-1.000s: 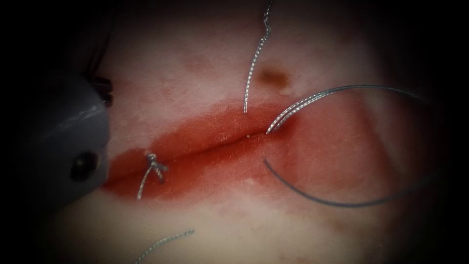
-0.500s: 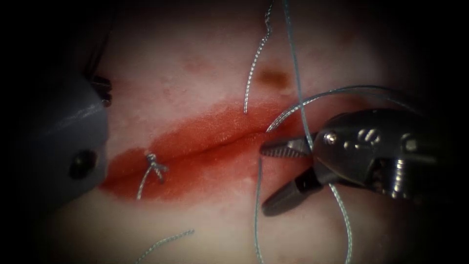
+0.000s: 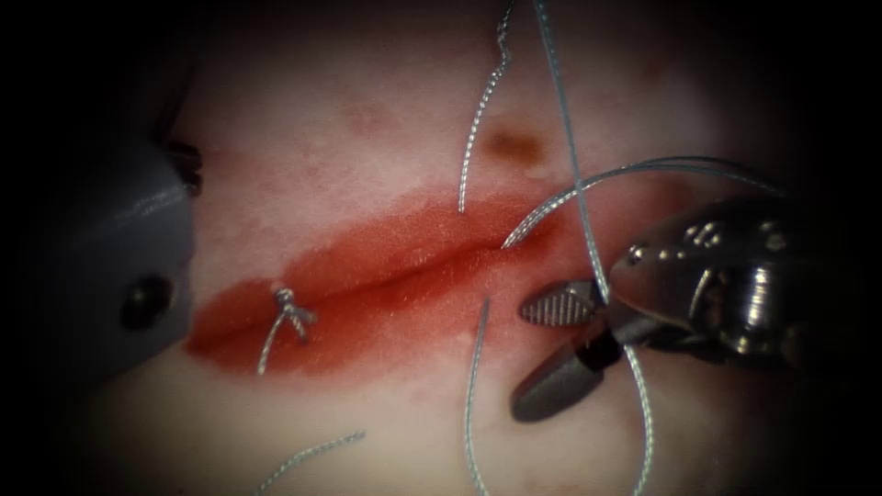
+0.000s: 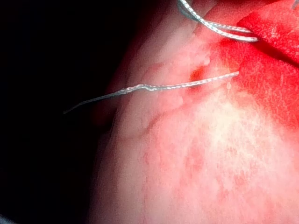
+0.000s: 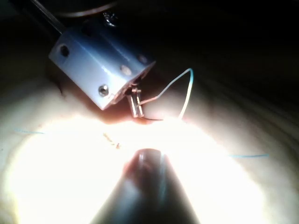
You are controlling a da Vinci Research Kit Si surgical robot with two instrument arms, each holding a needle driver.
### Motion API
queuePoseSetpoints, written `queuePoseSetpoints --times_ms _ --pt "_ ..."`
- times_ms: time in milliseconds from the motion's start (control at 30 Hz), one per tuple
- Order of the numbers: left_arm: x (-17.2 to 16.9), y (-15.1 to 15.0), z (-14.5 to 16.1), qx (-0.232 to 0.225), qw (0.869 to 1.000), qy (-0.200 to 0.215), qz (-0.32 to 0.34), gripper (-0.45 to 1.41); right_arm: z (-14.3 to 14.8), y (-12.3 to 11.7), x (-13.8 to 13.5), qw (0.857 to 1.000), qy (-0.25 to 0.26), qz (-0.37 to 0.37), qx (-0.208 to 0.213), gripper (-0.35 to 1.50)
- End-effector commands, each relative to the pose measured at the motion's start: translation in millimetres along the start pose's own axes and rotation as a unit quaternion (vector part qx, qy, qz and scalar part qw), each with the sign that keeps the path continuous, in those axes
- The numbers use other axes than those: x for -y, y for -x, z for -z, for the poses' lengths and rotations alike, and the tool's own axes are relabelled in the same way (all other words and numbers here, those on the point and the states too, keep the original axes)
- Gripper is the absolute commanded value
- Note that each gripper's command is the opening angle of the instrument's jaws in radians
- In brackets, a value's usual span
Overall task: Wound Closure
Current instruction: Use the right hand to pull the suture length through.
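The right arm's tool (image 3: 542, 354) came in from three o'clock in the endoscope view, its two jaws spread wide apart on the right side of the cut (image 3: 404, 271) and closed on nothing. A strand of thread (image 3: 574, 165) ran down from twelve o'clock, passed by the root of the upper jaw and curled on toward six o'clock; whether it touched the jaw could not be told. Another strand arced from the cut toward two o'clock. The needle could not be picked out. A knotted stitch (image 3: 289, 308) sat on the cut toward eight o'clock, amid red fluid (image 3: 386, 312) on the tissue (image 3: 367, 92). A cut end of thread (image 3: 478, 138) lay above the cut. The left arm's tool (image 3: 129, 266) stood at nine o'clock, and its jaw state could not be told.
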Motion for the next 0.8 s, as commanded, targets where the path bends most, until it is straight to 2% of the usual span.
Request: queuePoseSetpoints --times_ms 33,67,133,200,333,400,433,533,667,800 --pt "-0.7 1.0 0.2 0.003 1.0 0.003 -0.003 -0.45 1.7 -1.4 0.3 1.0 -0.019 -0.002 -0.006 1.16" --pt "-1.1 0.9 0.8 0.003 1.0 0.005 -0.004 -0.45 3.5 -0.8 0.5 0.999 -0.037 0.005 -0.029 1.2" --pt "-1.8 0.8 1.7 0.005 1.0 0.016 0.005 -0.45 5.0 -0.2 0.6 0.998 -0.02 0.006 -0.064 1.3" --pt "-2.6 0.4 2.7 -0.003 0.999 0.034 0.009 -0.45 6.1 0.1 0.5 0.996 -0.011 -0.001 -0.088 1.31" --pt "-4.6 -1.4 4.7 -0.061 0.995 0.076 0.01 -0.45 7.6 0.2 0.0 0.994 -0.02 0.005 -0.108 1.36" --pt "-5.5 -3.2 5.8 -0.107 0.989 0.101 0.01 -0.45 8.0 0.1 -0.1 0.994 -0.019 0.001 -0.109 1.43" --pt "-6.5 -5.3 7.1 -0.152 0.98 0.129 0.023 -0.45 8.4 0.1 -0.2 0.993 -0.019 0.004 -0.112 1.45" --pt "-8.1 -8.2 9.1 -0.208 0.96 0.178 0.056 -0.45 8.9 0.6 -0.5 0.99 -0.02 0.004 -0.137 1.45" --pt "-10.1 -10.6 11.6 -0.245 0.942 0.215 0.081 -0.45 9.3 1.4 -1.1 0.988 -0.018 0.0 -0.154 1.45" --pt "-11.2 -12.0 13.5 -0.28 0.918 0.263 0.103 -0.45 10.0 2.7 -1.8 0.986 -0.015 0.002 -0.168 1.42"
